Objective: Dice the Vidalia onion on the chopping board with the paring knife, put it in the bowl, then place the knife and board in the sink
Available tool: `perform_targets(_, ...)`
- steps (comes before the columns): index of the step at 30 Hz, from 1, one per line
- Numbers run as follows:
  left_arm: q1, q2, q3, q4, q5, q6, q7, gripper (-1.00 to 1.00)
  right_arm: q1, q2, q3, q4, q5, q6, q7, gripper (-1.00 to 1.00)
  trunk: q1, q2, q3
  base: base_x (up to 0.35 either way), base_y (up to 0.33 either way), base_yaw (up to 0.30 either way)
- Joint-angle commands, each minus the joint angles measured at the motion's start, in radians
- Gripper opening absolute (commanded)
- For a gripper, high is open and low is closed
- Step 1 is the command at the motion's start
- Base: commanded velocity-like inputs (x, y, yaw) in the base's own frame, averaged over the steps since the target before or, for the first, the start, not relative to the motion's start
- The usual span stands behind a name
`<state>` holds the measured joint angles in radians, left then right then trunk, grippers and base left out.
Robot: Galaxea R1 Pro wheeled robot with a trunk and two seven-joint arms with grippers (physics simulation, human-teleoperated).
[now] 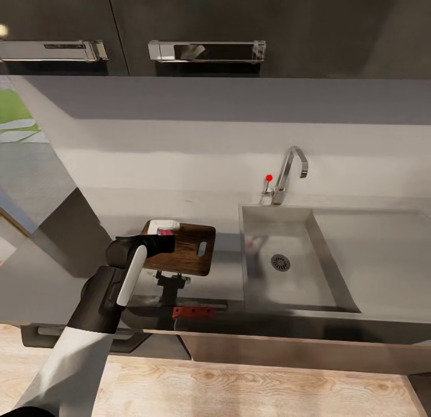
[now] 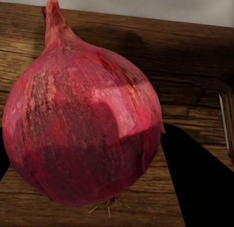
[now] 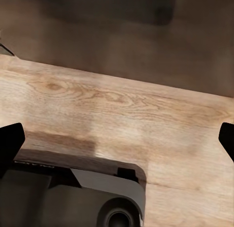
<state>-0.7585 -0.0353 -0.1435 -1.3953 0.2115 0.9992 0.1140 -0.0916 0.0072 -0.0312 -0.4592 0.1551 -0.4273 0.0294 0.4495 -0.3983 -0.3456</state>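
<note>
We see the Vidalia onion point(image 2: 83, 114) clamped in the left gripper point(image 2: 92, 154) over the chopping board point(image 1: 188, 249); firm, light, papery-slick, so we'd pinch across its belly; right gripper point(image 3: 117, 139) spread wide

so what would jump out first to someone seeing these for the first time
The big pinkish-red round onion looms close before the left wrist camera, between the left gripper's black fingers over the dark brown wooden chopping board. In the head view, that board lies on the glossy grey countertop left of the grey steel sink, a red-handled paring knife near the front edge.
</note>
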Motion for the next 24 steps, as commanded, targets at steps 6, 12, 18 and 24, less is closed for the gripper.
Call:
perform_targets(6, -0.001, 0.000, -0.001, 0.001, 0.009, 0.004, 0.009, -1.00, 0.000, -0.003, -0.002, 0.000, 0.004, -0.004, 0.005, 1.00, 0.001, -0.002, -0.002, 0.000, 0.000, 0.000)
perform_targets(12, -0.001, 0.000, -0.005, 0.004, 0.009, 0.004, 0.009, -1.00, 0.000, -0.005, -0.002, 0.000, 0.004, -0.006, 0.008, 1.00, 0.001, -0.002, -0.002, 0.000, 0.000, 0.000)
perform_targets(18, -0.001, 0.000, -0.008, 0.013, 0.009, 0.004, 0.009, -1.00, 0.000, 0.000, -0.003, 0.001, 0.004, -0.005, 0.004, 1.00, 0.001, -0.002, -0.002, 0.000, -0.026, 0.000)
perform_targets(24, -0.001, 0.000, -0.008, 0.014, 0.009, 0.004, 0.009, -1.00, 0.000, 0.000, -0.004, 0.000, 0.004, -0.005, 0.003, 1.00, 0.001, -0.002, -0.002, 0.000, -0.013, 0.000)
